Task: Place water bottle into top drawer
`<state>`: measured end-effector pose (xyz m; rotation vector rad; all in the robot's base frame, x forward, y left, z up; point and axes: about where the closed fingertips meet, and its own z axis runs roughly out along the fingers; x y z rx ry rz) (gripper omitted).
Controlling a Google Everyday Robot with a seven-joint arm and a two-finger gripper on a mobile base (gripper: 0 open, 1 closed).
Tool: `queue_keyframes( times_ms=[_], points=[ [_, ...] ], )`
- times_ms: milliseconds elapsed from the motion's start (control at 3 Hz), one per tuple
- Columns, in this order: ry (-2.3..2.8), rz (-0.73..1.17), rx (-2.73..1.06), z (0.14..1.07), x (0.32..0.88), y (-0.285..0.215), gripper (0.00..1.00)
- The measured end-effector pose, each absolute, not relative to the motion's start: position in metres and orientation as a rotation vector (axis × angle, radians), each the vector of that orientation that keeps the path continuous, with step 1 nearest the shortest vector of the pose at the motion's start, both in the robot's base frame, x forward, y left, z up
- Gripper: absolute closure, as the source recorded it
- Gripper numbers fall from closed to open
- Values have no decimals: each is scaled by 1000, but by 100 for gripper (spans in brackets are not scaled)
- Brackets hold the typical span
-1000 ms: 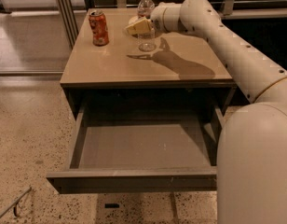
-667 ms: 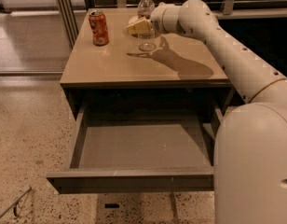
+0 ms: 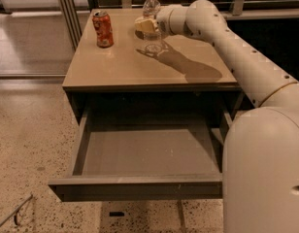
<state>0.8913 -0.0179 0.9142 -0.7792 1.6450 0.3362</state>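
Nothing has visibly shifted: cream two-finger gripper (image 3: 145, 25) stays against small clear plastic water bottle (image 3: 151, 6), upright at tan-topped cabinet's (image 3: 115, 67) rear. Grip state cannot be told. Judged grasp stage; next, lift and lower into open grey top drawer (image 3: 140, 152) beneath.

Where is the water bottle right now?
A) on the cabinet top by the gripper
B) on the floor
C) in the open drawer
A: the water bottle stands on the cabinet top, with the gripper right at it; the top drawer is open below.
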Motion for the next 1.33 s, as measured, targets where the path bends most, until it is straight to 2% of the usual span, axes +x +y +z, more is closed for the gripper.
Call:
queue_keyframes(
  times_ms=[667, 1000, 1333],
  points=[
    [1629, 381, -789, 914, 890, -16, 85],
    [1605, 466, -831, 922, 878, -18, 100],
    [1586, 578, -914, 941, 848, -21, 100]
  ],
)
